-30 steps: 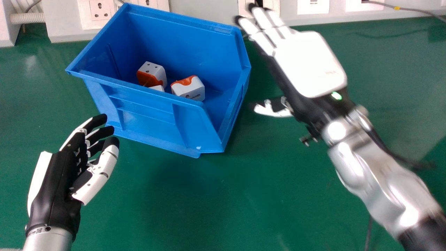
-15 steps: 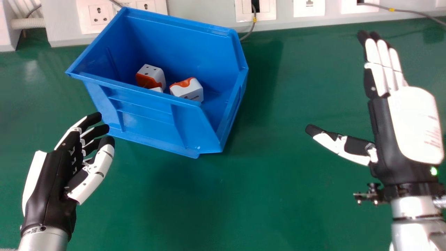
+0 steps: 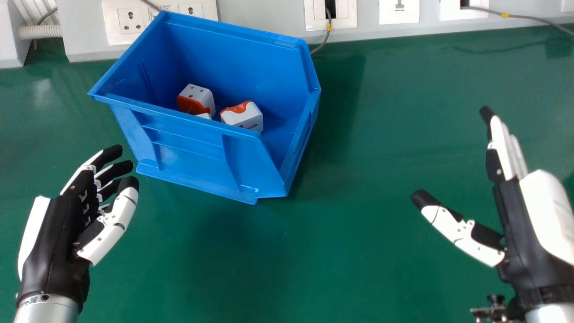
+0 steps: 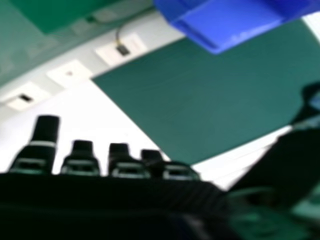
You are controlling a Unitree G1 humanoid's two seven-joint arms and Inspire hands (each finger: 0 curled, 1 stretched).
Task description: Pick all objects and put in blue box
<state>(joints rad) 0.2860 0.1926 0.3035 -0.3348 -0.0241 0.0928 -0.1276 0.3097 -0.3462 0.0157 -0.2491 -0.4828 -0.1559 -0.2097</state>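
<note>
The right hand point(image 3: 527, 229) has swung away from the blue box point(image 3: 188, 154) and come back nearer the robot, its fingers straight and thumb spread apart. The box sits well to its left, with white-and-orange blocks point(image 3: 244, 117) inside. The left hand point(image 3: 60, 229), slightly farther left than before, is loosely spread, just beside the box's near-left corner.
</note>
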